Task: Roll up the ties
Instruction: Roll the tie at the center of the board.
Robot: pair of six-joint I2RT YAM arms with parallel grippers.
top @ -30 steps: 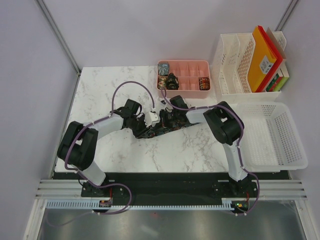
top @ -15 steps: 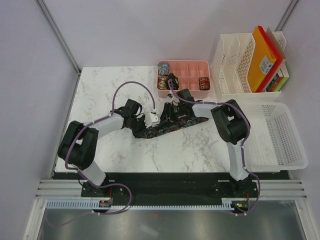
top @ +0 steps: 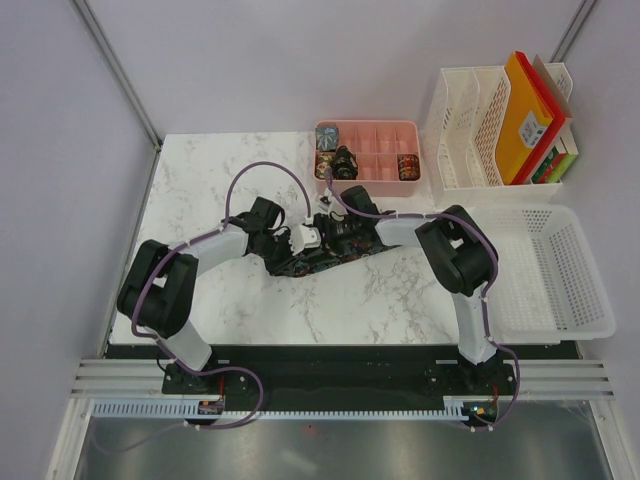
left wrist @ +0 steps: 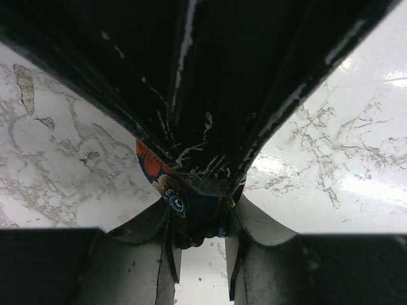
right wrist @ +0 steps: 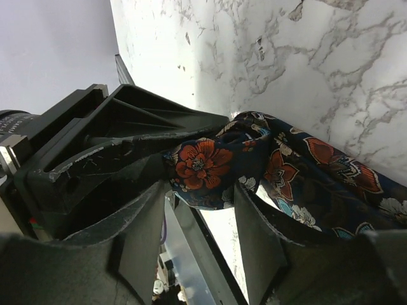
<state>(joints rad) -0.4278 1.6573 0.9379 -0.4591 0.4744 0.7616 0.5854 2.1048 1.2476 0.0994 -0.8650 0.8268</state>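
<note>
A dark tie (top: 350, 252) with red-orange flowers lies as a strip across the middle of the marble table (top: 210, 190). Its left end is bunched into a small fold where both grippers meet. My left gripper (top: 303, 239) is shut on that fold; in the left wrist view the fabric (left wrist: 191, 219) is pinched between the fingertips of this gripper (left wrist: 200, 251). My right gripper (top: 326, 230) faces it from the right. In the right wrist view that gripper (right wrist: 203, 203) is open, and its jaws straddle the flowered fold (right wrist: 203, 164) beside the left gripper's black body (right wrist: 95, 146).
A pink compartment tray (top: 380, 128) at the back holds rolled ties: grey-blue (top: 327, 137), dark (top: 345, 160) and red-orange (top: 408, 167). A white file rack (top: 470, 130) with books stands back right. A white basket (top: 545, 270) sits at the right edge.
My right gripper's jaws have gone from shut to open. That arm swung a little toward the tray and came back to the fold. The left gripper closed slightly and has held its grip.
</note>
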